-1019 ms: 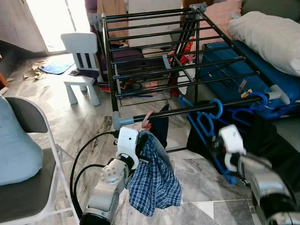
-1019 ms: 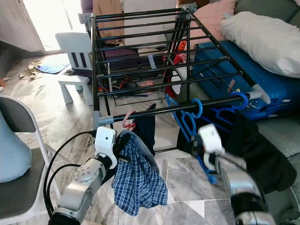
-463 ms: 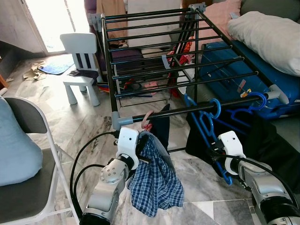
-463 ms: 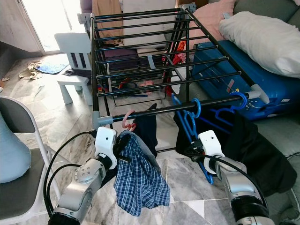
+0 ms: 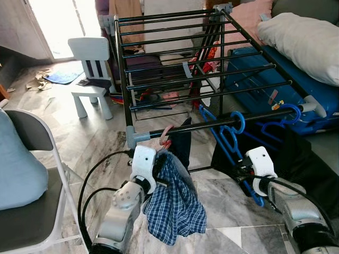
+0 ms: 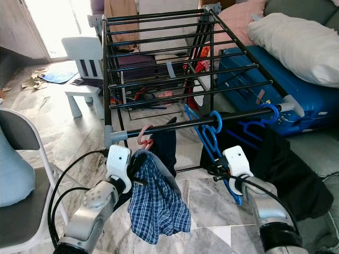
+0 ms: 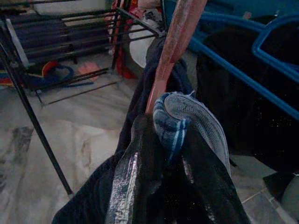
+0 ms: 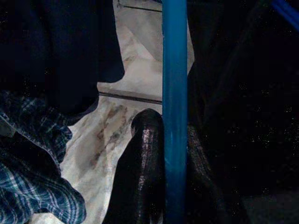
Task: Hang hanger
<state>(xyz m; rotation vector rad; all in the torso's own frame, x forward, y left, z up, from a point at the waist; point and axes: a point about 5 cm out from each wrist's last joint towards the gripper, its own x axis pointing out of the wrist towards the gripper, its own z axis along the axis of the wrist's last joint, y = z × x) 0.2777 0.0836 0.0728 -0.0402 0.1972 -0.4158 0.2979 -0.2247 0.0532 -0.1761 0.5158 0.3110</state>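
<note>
A black drying rack [image 5: 175, 58] stands ahead, and its front rail [image 5: 206, 127] runs just above both arms. A pink hanger [image 5: 167, 134] hooks over that rail and carries a blue plaid shirt [image 5: 176, 205]. My left gripper [image 5: 158, 170] is shut on this hanger's neck [image 7: 169, 56], with shirt collar bunched between the fingers [image 7: 125, 182]. An empty blue hanger [image 5: 229, 138] with a black garment [image 5: 296, 159] behind it hooks on the rail further right. My right gripper [image 5: 244, 174] is shut on its blue bar [image 8: 174, 93], one finger [image 8: 142, 172] on each side.
A second blue hanger [image 5: 286, 113] hangs at the rail's right end. Behind it lie a blue suitcase [image 5: 275, 79] and a pale pillow [image 5: 304, 39]. At left stand a folding chair [image 5: 32, 211] and a white child's chair [image 5: 92, 74]. Clutter lies under the rack.
The blue hanger's hook has slid a little to the left along the front rail, with my right gripper following. The left arm and pink hanger stay put.
</note>
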